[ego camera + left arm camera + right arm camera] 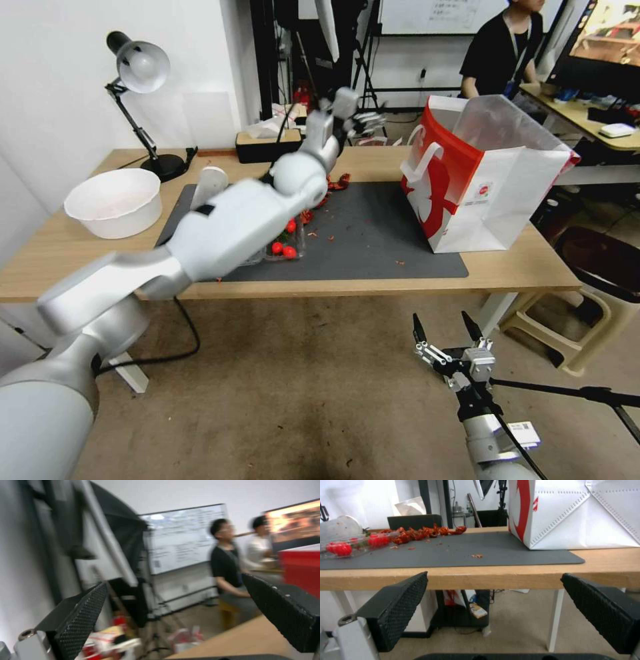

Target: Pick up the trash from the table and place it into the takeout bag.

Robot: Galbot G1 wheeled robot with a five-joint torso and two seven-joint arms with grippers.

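The left gripper (357, 120) is raised above the far edge of the table (507, 263), reaching out over the dark grey mat (373, 233); in the left wrist view its two black ribbed fingers (81, 620) stand wide apart with nothing between them, pointing out at the room rather than down at the tabletop. Its silver arm runs back across the left half of the mat and covers part of what lies there. Under that arm, near the front left of the mat, lies a clear plastic container with small red fruits (283, 248), which the right wrist view shows lying low and flat on the mat (350, 546). Farther back on the mat is a strip of red scraps (423, 533), with small red crumbs scattered in front of it. A white round bowl (115, 202) stands on the bare wood at the table's left end, near a desk lamp (141, 100). The takeout bag (487, 173), white with a red side panel, stands upright and open-topped at the right end, partly on the mat, well apart from the left gripper. The right gripper (447, 331) is held in front of the table, at about the height of its top, fingers (396, 607) spread wide and empty.
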